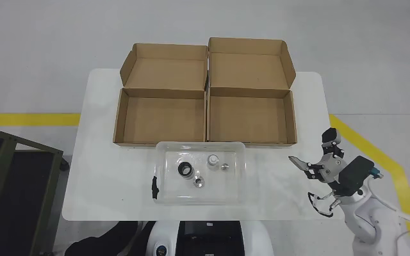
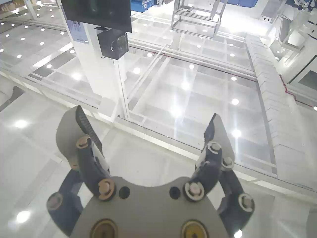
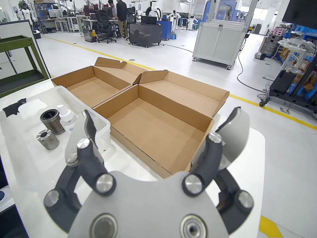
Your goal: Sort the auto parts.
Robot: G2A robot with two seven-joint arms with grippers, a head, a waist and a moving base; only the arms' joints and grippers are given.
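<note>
The left pincer is open wide and holds nothing. It faces away from the white table. On the table sits a see-through plastic tray, and all the auto parts lie inside it. From left to right in the tray there is a fat steel ring with a dark hole, a short grey steel tube, a small white bottle and a tiny steel knob. Just behind the tray stand two brown cardboard boxes with their lids up, the left box and the right box, side by side and touching. Well to the right of the tray hangs the right pincer. It is open wide too, with nothing in it.

It looks as if no part is sorted yet. The right pincer is the one by the tray, so it would do well to go over one part and come straight down. Then it can squeeze the part's round sides softly. It should lift the part high over the tray wall so nothing bumps. Parts that look alike belong in the same box.
</note>
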